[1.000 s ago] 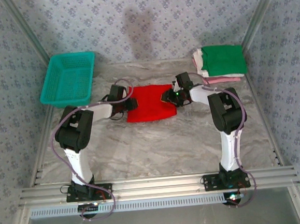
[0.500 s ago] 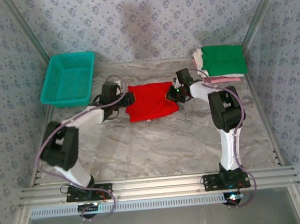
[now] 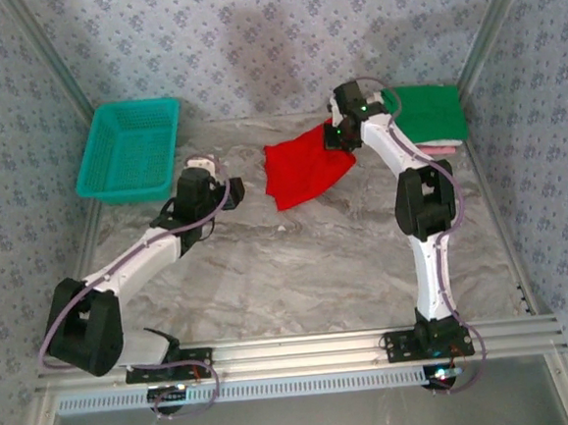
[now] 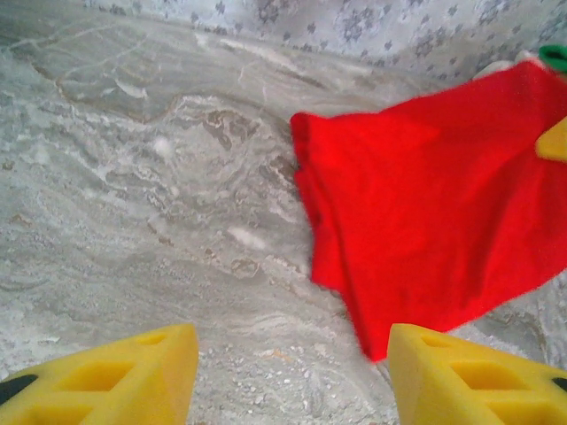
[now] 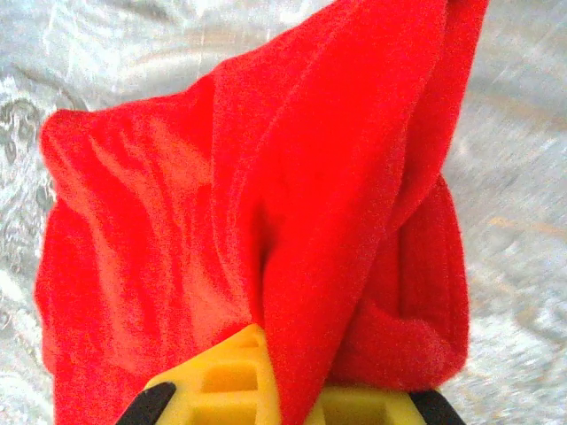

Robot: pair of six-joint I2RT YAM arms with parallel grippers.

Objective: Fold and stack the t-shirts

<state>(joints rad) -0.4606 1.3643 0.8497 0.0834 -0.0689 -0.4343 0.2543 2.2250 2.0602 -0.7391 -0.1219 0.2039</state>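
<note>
The folded red t-shirt (image 3: pixel 303 170) hangs above the marble table, lifted by its far right corner. My right gripper (image 3: pixel 341 137) is shut on that corner, and the cloth (image 5: pixel 266 221) drapes down from its yellow fingers (image 5: pixel 232 382). A folded green t-shirt (image 3: pixel 428 113) tops the stack at the back right, with pink and white ones (image 3: pixel 427 149) under it. My left gripper (image 3: pixel 230 192) stands open to the left of the red shirt (image 4: pixel 443 212), apart from it, its yellow fingers (image 4: pixel 115 376) empty over bare table.
A teal mesh basket (image 3: pixel 130 151) sits at the back left. Patterned walls and metal frame posts close in the table (image 3: pixel 298 270) at the back and sides. Open marble lies between the arms and the near rail.
The right gripper has lifted the red shirt and carried it back and right toward the stack. The left gripper has let go and pulled back to the left.
</note>
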